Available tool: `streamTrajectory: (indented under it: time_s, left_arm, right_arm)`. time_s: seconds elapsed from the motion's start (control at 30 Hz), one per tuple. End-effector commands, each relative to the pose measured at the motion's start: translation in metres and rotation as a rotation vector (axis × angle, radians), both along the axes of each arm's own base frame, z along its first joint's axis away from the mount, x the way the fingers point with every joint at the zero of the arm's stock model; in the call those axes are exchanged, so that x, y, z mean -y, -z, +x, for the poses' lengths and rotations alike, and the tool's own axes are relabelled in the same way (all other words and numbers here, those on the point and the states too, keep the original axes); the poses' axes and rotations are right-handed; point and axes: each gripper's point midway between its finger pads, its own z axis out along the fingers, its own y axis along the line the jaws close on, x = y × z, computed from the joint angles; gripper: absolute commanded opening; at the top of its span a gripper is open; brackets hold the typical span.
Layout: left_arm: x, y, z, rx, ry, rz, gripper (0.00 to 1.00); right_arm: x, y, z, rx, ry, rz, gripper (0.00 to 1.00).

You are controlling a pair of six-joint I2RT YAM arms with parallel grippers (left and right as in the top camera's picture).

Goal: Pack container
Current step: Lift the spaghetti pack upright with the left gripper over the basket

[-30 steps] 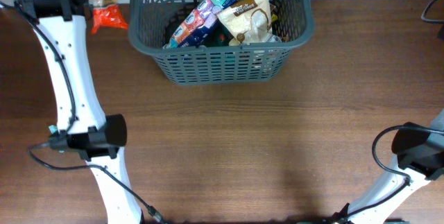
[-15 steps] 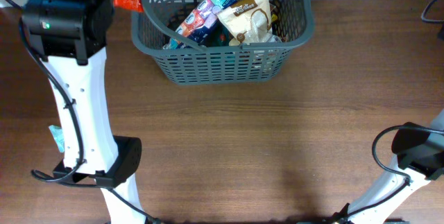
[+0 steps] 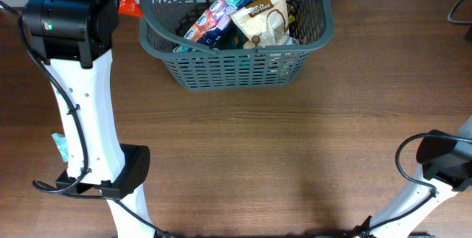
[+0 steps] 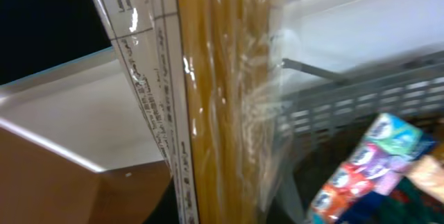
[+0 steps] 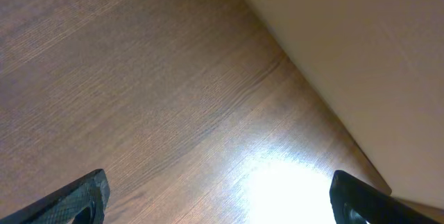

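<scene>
Overhead: container at table's far edge

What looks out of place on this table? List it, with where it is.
A small teal scrap lies on the table at its left edge, beside the left arm, well away from the container. Inside it, packets lean tilted in a heap rather than flat. Nothing looks spilled or damaged.

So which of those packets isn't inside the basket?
The orange-red packet, held up in the left gripper. The colourful striped packet and the cream pouch both lie inside it.
</scene>
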Motion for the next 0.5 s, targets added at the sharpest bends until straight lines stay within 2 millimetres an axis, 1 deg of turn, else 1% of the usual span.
streamTrajectory:
  time_s: [0.0,0.2,0.27,0.33,0.4,0.47]
  left_arm:
    - [-0.022,-0.034,-0.02,0.091,-0.093,0.039,0.02]
    - [-0.03,-0.034,-0.02,0.091,-0.112,0.04,0.02]
    - [-0.03,-0.034,-0.02,0.094,-0.109,0.038,0.02]
    - [-0.023,-0.034,-0.019,0.093,-0.073,0.025,0.02]
    - [-0.009,-0.033,-0.017,0.09,0.004,-0.003,0.02]
    - [0.01,-0.031,-0.015,0.084,0.105,-0.039,0.02]
  right_arm:
    - [0.002,0.002,-0.001,-0.007,0.017,-0.005,0.99]
    - [0.002,0.002,-0.001,-0.007,0.017,-0.005,0.99]
    - [0.002,0.002,-0.001,-0.007,0.017,-0.005,0.99]
    - [0.002,0.002,-0.001,-0.007,0.017,-0.005,0.99]
    - [0.002,0.002,-0.001,-0.007,0.017,-0.005,0.99]
    - [0.002,0.002,-0.001,-0.007,0.017,-0.005,0.99]
